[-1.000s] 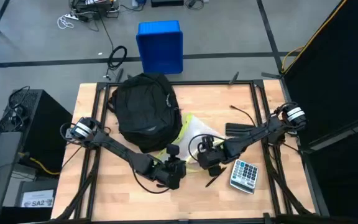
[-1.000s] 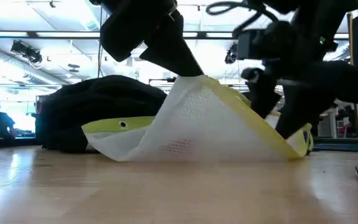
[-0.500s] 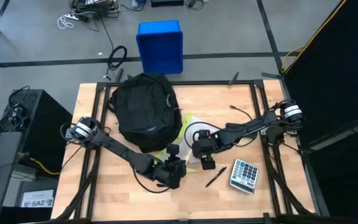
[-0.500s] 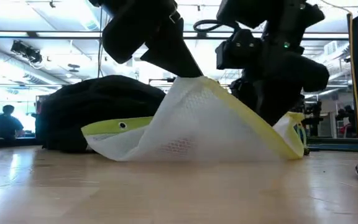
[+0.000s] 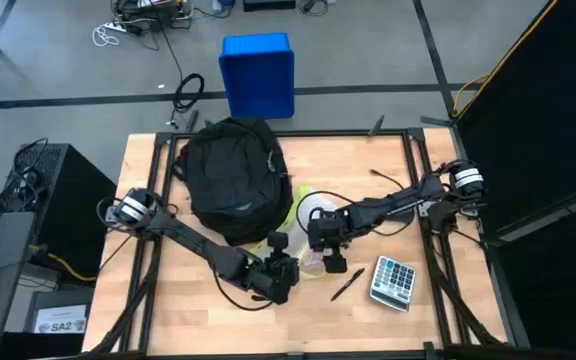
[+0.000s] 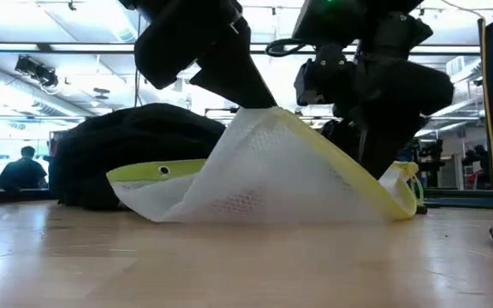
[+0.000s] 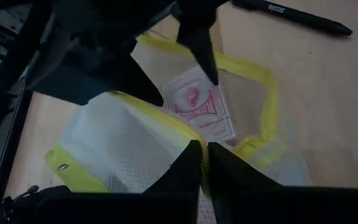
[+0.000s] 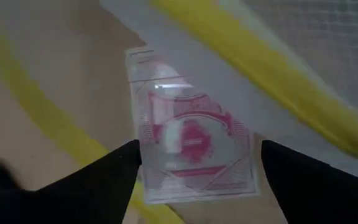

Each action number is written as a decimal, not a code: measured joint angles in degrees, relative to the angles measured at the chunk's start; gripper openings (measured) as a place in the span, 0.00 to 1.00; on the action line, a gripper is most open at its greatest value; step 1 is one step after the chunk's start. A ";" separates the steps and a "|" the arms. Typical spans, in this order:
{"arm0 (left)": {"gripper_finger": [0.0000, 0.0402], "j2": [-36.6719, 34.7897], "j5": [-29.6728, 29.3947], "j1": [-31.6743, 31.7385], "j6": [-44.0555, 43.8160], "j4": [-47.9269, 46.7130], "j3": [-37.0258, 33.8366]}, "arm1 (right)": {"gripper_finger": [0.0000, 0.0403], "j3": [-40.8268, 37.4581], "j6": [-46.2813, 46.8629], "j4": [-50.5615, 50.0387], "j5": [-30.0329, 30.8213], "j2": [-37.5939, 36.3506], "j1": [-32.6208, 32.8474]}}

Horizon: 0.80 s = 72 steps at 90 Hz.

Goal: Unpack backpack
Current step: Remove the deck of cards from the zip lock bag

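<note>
We see the backpack (image 5: pixel 230 177) lying lengthwise front-to-back on the bench (image 5: pixel 448 310); left gripper (image 7: pixel 202 163) pinches the mesh pouch (image 6: pixel 272 175), right gripper (image 8: pixel 194 165) spread wide.

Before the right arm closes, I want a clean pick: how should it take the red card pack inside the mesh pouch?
Probably across the pack's two long edges, from above through the pouch mouth. It lies flat, and the right tool is open astride it. The left tool pinches the mesh pouch by its yellow rim, holding the mouth up.
</note>
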 joint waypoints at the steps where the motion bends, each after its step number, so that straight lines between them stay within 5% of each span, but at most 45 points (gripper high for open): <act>1: 0.00 0.00 0.02 0.00 0.00 -0.01 0.00 | 0.79 0.00 0.00 -0.05 0.09 0.02 0.10; 34: 0.00 0.00 0.28 0.02 -0.02 -0.15 0.00 | 0.92 -0.44 -0.17 -0.07 6.16 0.04 1.51; 72: 0.00 0.00 1.27 0.02 -0.04 -0.15 0.00 | 0.89 -4.69 1.31 4.10 6.19 0.11 1.45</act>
